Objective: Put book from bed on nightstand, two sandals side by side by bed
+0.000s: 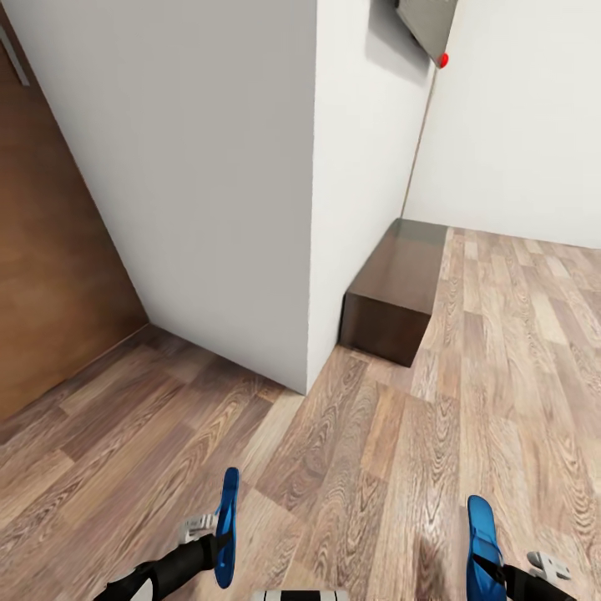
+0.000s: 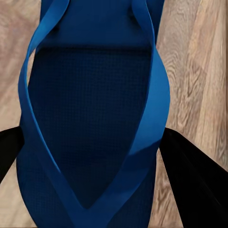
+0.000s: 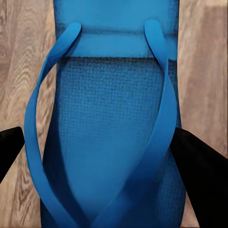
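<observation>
Wood-plank floor, white wall, nightstand

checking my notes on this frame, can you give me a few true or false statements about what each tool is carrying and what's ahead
1. Each tool holds a blue sandal. True: the left tool grips one sandal, the right tool the other sandal.
2. The sandals lie flat on the floor. False: both are held on edge above the wood floor.
3. A dark brown nightstand stands ahead beside a white wall. True.
4. A book lies on the nightstand. False: its top is bare.
</observation>
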